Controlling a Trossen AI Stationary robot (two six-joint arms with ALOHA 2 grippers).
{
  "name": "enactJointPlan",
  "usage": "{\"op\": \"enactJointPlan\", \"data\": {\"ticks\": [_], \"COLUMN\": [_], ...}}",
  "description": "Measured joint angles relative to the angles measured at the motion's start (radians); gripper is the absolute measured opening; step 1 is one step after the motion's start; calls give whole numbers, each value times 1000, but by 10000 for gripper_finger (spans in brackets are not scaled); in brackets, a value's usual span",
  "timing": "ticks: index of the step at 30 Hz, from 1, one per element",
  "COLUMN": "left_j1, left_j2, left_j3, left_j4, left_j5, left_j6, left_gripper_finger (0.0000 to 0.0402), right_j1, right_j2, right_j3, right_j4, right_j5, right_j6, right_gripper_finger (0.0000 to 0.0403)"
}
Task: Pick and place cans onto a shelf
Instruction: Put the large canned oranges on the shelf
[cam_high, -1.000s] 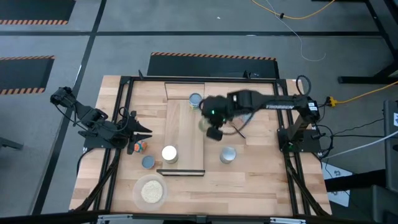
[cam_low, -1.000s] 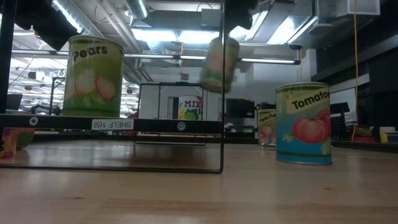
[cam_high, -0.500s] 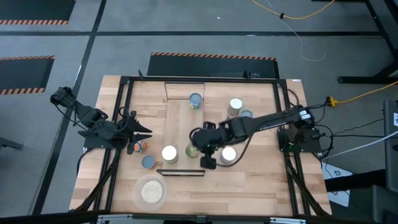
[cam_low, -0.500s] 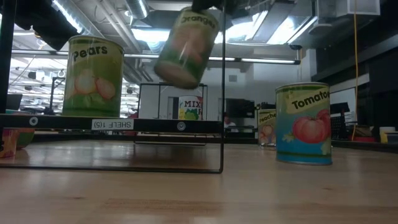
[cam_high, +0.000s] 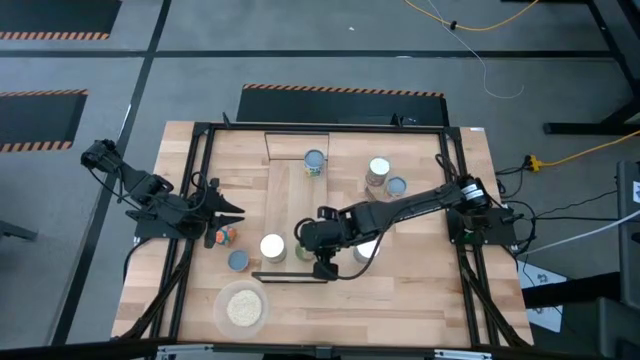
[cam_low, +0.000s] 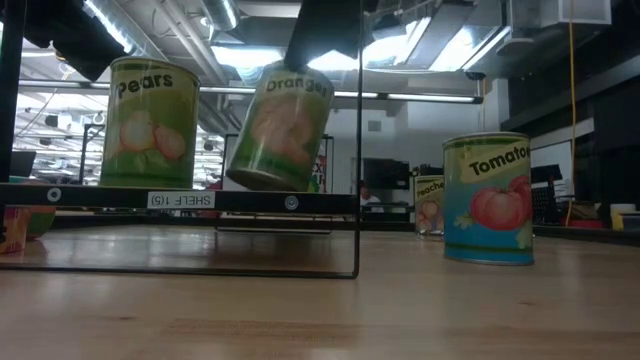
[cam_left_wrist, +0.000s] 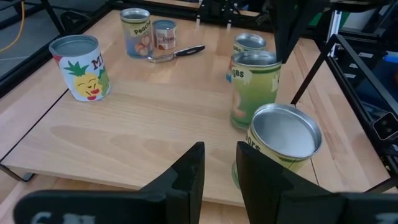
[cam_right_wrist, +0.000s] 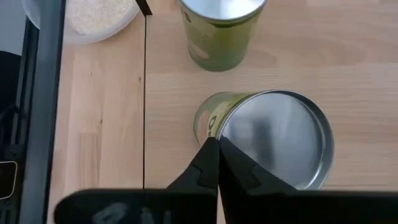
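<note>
1. The fingers of the right gripper (cam_high: 311, 243) grip the Oranges can (cam_low: 279, 127) at its top rim, and the can hangs tilted just above the shelf (cam_high: 297, 190), its bottom close to the board.
2. This can is at the near part of the shelf, just right of the Pears can (cam_high: 272, 247), which stands upright on the board.
3. The Tomato can (cam_low: 488, 198) stands on the table (cam_high: 420, 290), right of the shelf.
4. The left gripper (cam_high: 226, 210) waits at the left side of the table, its fingers slightly apart and empty.
</note>
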Motion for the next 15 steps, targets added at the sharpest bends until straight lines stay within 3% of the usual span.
{"op": "enactJointPlan", "data": {"ticks": [15], "left_j1": [0], "left_j2": [0], "left_j3": [0], "left_j4": [0], "left_j5": [0], "left_j6": [0], "left_gripper_finger": [85], "right_j1": [0], "right_j2": [1], "right_j3": [0], "right_j4": [10], "right_j5": [-7], "right_j6": [-4], "right_gripper_finger": [9]}}
